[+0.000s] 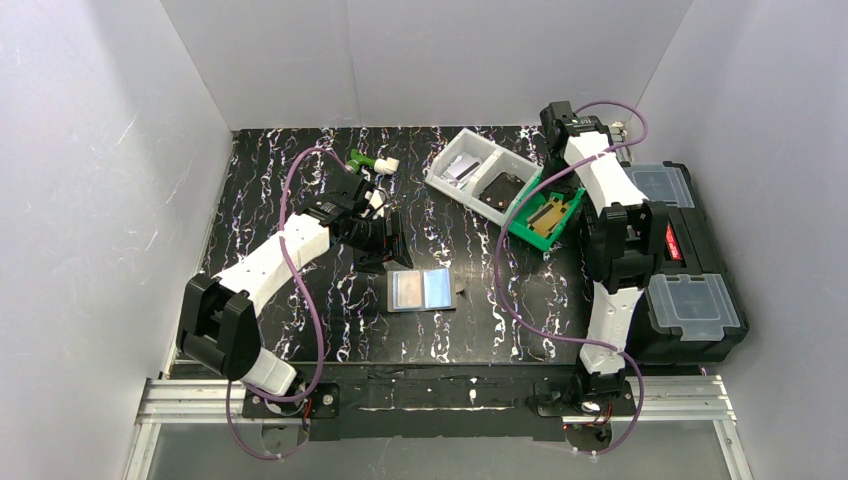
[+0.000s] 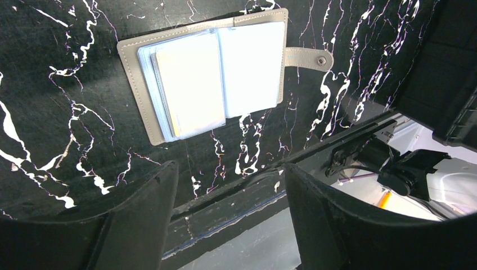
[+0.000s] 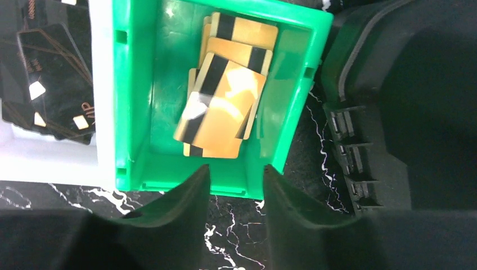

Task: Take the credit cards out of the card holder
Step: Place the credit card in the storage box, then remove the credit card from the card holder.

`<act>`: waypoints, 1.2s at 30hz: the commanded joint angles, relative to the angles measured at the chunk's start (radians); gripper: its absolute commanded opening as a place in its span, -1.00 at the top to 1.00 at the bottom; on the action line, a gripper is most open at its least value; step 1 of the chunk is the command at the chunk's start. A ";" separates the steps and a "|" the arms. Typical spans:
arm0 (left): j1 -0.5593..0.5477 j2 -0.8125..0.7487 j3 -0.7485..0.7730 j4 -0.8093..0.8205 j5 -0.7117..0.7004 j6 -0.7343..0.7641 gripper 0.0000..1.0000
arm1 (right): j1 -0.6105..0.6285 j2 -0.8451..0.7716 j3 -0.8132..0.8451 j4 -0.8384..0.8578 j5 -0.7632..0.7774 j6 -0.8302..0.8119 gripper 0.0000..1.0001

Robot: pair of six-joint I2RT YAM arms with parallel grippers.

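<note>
The card holder (image 1: 421, 291) lies open and flat on the black marbled table, its snap tab to the right. In the left wrist view (image 2: 214, 73) its grey cover and shiny sleeves show. A light card with an orange tint (image 1: 405, 290) sits in the left sleeve and the bluish right one is empty; both look washed out in the left wrist view. My left gripper (image 1: 385, 240) (image 2: 229, 169) is open and empty, just behind the holder and not touching it. My right gripper (image 1: 558, 125) (image 3: 236, 169) is open and empty over the back right.
A green bin (image 1: 522, 230) (image 3: 135, 112) holds several gold cards with black stripes. Beside it a white two-part bin (image 1: 432, 176) holds dark cards (image 3: 50, 79) and pale ones. A black toolbox (image 1: 690, 270) stands at the right edge. A small green-and-white object (image 1: 372, 162) lies at the back.
</note>
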 commanded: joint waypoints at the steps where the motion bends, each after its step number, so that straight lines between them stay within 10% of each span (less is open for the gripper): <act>1: 0.003 -0.046 0.000 -0.023 0.009 0.009 -0.37 | 0.002 -0.060 0.046 -0.018 -0.087 -0.008 -0.08; 14: 0.003 -0.042 0.011 -0.041 -0.031 0.003 -0.38 | 0.096 -0.332 -0.228 0.128 -0.341 0.046 -0.40; 20: 0.065 -0.085 -0.030 -0.076 -0.141 -0.029 -0.44 | 0.381 -0.442 -0.501 0.390 -0.553 0.231 -0.39; 27: 0.139 -0.121 -0.085 -0.078 -0.163 -0.067 -0.45 | 0.687 -0.181 -0.449 0.435 -0.468 0.276 -0.29; 36: 0.146 -0.109 -0.094 -0.070 -0.160 -0.074 -0.45 | 0.764 0.000 -0.309 0.351 -0.391 0.232 -0.29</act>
